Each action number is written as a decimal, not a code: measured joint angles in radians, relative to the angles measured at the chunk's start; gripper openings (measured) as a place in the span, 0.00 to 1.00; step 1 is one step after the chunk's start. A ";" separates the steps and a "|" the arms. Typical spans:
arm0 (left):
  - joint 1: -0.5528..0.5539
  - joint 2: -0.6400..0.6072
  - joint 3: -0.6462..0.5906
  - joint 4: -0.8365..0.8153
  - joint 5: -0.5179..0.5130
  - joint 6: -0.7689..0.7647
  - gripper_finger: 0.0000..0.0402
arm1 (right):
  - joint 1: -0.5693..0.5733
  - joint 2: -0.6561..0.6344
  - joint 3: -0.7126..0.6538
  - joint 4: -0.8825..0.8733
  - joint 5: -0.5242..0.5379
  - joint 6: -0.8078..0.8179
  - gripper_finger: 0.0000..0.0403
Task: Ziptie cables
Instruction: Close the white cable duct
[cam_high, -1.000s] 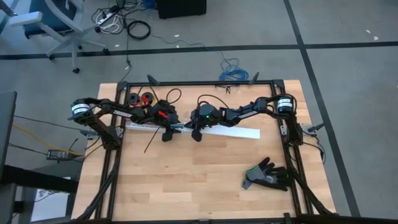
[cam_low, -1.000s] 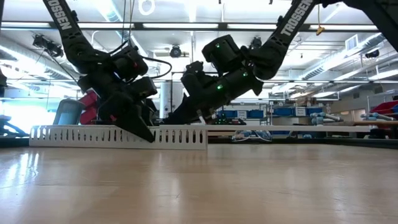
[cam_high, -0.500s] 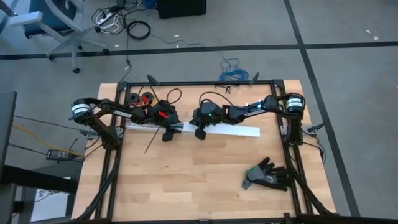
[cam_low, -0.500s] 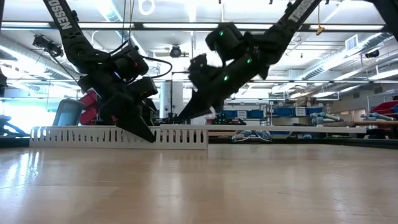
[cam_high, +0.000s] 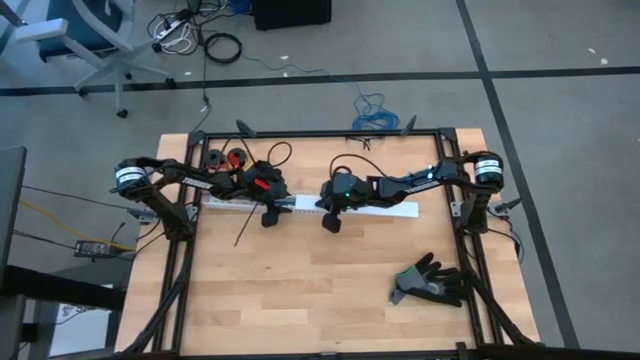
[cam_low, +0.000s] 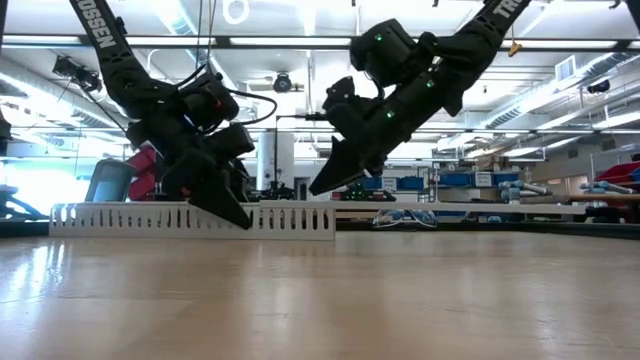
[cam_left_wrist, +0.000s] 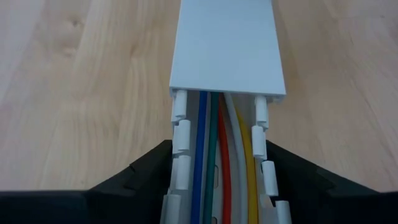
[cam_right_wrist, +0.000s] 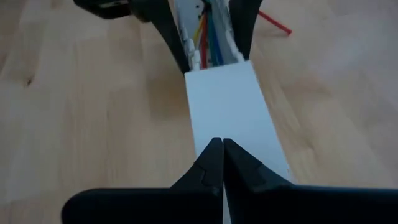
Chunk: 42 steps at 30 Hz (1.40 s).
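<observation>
A white slotted duct (cam_high: 225, 202) lies across the far half of the table, with the cables (cam_left_wrist: 217, 162), blue, green, red, white and yellow, running along inside it. A white cover (cam_left_wrist: 227, 43) closes its right part (cam_high: 385, 210). My left gripper (cam_high: 270, 215) sits over the duct's open stretch, right at the cover's end. My right gripper (cam_right_wrist: 222, 144) is shut and hangs just above the cover (cam_right_wrist: 230, 112), touching nothing; the low view shows its tips (cam_low: 315, 188) clear of the duct. A thin black lead sticks up from my left arm. My left gripper holds the duct's two slotted side walls (cam_left_wrist: 180, 143) between its fingers (cam_left_wrist: 143, 171), one finger outside each wall. The fingers slant down from the table's left and lie along the duct. The duct rests flat on the table.
A black glove (cam_high: 430, 282) lies at the near right. Small wire spools (cam_high: 225, 160) sit at the far left behind my left arm. A black frame (cam_high: 180, 260) borders the table. Bare wood (cam_high: 310, 290) fills the near half.
My right gripper, still shut, has risen from the duct's cover and drawn back toward the table's right edge, tipping more steeply. The duct, its cover and my left gripper have stayed where they were.
</observation>
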<state>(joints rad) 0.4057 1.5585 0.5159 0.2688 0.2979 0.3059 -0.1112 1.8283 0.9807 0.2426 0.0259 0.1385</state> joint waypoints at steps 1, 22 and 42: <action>0.000 0.000 0.000 0.004 -0.002 0.000 0.58 | -0.001 0.000 -0.004 -0.003 -0.003 0.005 0.00; -0.002 0.019 -0.002 0.049 0.009 -0.023 0.58 | -0.054 0.199 0.085 0.222 -0.159 -0.009 0.00; 0.007 -0.190 0.003 -0.085 -0.015 0.005 0.75 | -0.068 0.197 0.085 0.211 -0.174 0.000 0.00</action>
<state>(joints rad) 0.4126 1.3689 0.5186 0.1840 0.2825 0.3107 -0.1795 2.0254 1.0660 0.4534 -0.1477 0.1383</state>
